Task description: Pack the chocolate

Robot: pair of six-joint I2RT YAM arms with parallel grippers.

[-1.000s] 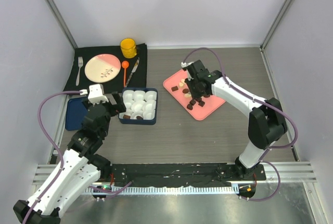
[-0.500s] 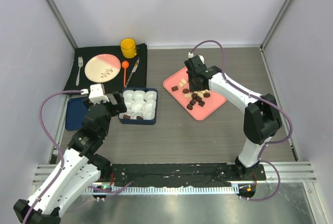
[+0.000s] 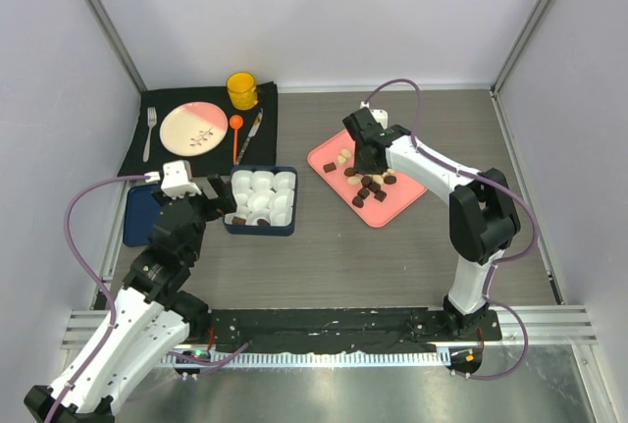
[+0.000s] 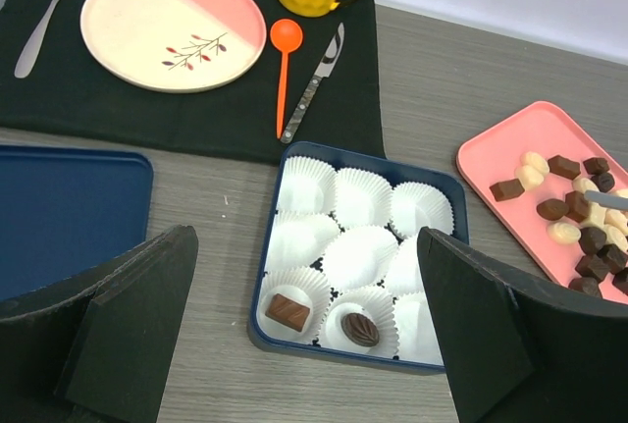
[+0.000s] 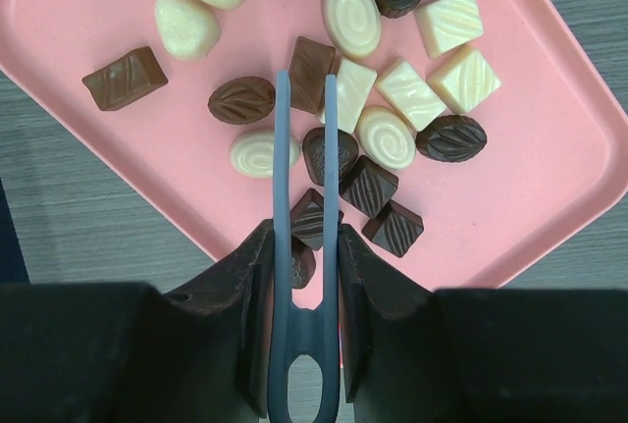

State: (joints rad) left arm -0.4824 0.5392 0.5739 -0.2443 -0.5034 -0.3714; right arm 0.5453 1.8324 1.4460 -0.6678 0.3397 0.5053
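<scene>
Most chocolate (image 5: 386,136) lies clustered on the pink tray (image 5: 549,178). Two dark pieces (image 4: 287,311) sit in the blue box's (image 4: 294,153) near row. My right gripper (image 5: 304,266) clamps blue tweezers (image 5: 283,197), whose narrow-set tips straddle a brown piece (image 5: 312,70); whether it is pinched I cannot tell. My left gripper (image 4: 309,330) is spread wide, one finger (image 4: 491,344) hiding the box's near corner.

Robot lab cell: plain white walls (image 3: 324,11), aluminium frame (image 3: 103,21), arm mounting rail (image 3: 549,323).
</scene>
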